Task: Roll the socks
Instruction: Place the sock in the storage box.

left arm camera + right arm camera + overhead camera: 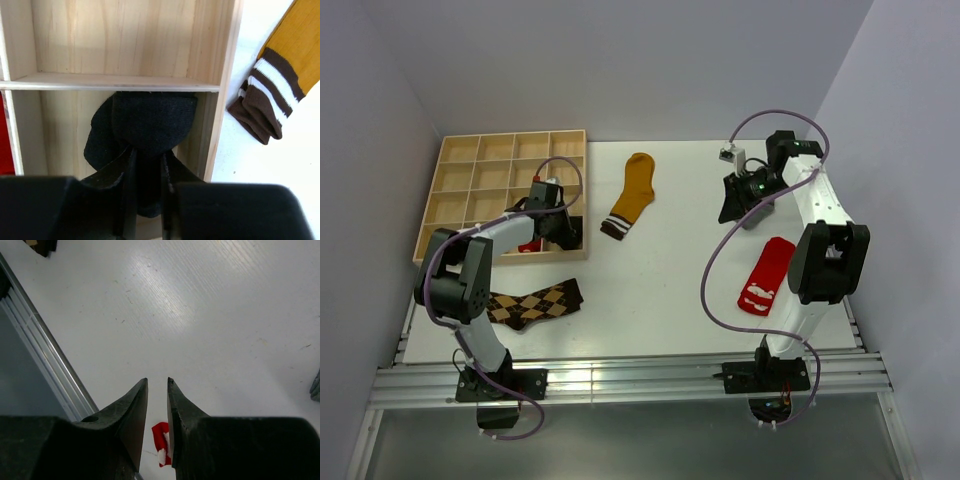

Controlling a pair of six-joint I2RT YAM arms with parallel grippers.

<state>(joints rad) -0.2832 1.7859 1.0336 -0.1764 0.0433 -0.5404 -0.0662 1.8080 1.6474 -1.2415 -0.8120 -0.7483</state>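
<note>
At right-hand column of pale wooden grid tray (226,100), rolled black fabric sock bundle (150,120) sits in a compartment w/ left tool (149,155) straddling its lower part, jaws narrow, grip cannot be told; right tool (157,382) hangs above white surface (200,315), jaws narrow, nothing between.

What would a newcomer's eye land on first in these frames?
The black sock bundle sits in a near-right compartment of the wooden grid tray, with the left arm's fingers on either side of it. Three more lie flat on the white table: a mustard sock at far centre, a red sock beside the right arm, and an argyle sock near the left base.
</note>
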